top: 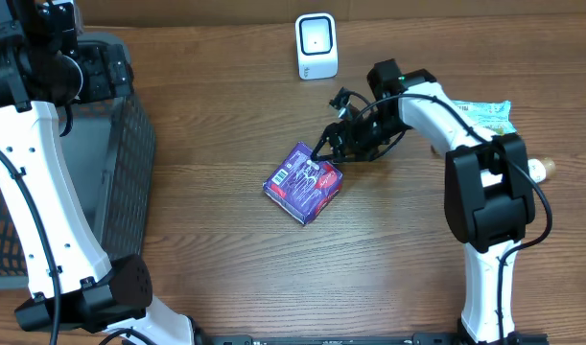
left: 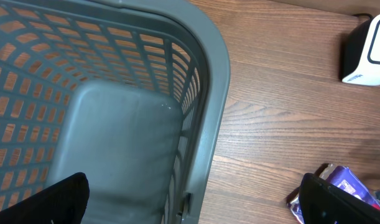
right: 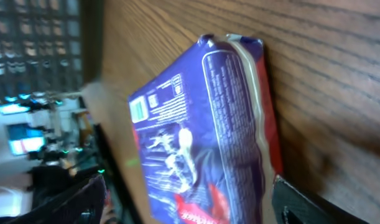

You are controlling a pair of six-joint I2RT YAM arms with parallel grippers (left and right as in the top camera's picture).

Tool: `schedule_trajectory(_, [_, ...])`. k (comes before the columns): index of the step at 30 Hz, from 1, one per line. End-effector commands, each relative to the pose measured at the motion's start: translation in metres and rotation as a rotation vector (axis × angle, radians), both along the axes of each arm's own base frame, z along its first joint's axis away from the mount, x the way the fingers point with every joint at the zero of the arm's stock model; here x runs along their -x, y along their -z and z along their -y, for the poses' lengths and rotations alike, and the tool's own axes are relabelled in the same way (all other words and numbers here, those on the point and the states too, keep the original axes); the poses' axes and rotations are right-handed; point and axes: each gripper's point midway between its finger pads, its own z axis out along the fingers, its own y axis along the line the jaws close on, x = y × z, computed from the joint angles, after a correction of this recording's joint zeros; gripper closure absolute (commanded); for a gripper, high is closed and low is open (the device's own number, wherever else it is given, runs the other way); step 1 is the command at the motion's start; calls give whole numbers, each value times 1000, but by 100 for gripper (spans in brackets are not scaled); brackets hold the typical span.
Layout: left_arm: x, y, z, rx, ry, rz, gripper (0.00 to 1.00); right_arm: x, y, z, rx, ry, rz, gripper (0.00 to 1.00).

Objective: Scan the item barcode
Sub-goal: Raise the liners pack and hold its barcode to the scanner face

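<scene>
1. Table [top: 225, 249]: brown wood grain, carries everything below.
2. Basket [top: 129, 153]: grey plastic mesh with a solid floor, at the table's left edge, well apart from the package.
3. Left arm: white and black, reaching over the basket. Left gripper [left: 196, 202] hangs above the basket's rim. Its fingers [left: 65, 199] are spread wide with nothing between them.
4. Right arm: white and black, bent in from the right side toward the table's middle. Right gripper [top: 326, 153] sits low at the package's far right corner, and its dark head and cable loops overhang that corner on the scanner's side. Its fingers [right: 314, 202] stand apart, one at the package's red-trimmed edge and the other off to the opposite side with a gap; they are not clamped on it.
5. Purple package [top: 303, 181]: flat on the table's middle, turned diagonally, printed face up. A small label panel shows in the right wrist view; whether it is the barcode cannot be told.
6. Scanner [top: 316, 45]: white, upright, at the far edge, well apart from the package.
7. Green-and-white packet [top: 486, 115]: at the right, partly hidden behind the right arm.
8. Small tan object [top: 542, 169]: beside the right arm, too small to identify.
</scene>
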Motion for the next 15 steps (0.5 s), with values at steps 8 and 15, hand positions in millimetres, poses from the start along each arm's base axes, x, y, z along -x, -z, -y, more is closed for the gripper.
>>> schedule_trajectory(8, [0,-3,5,-5,25,10,0,17,48,-8,298,-131,112,20])
schedule_trajectory(15, [0,-3,5,-5,25,10,0,24,54,-13,297,-94,35,47])
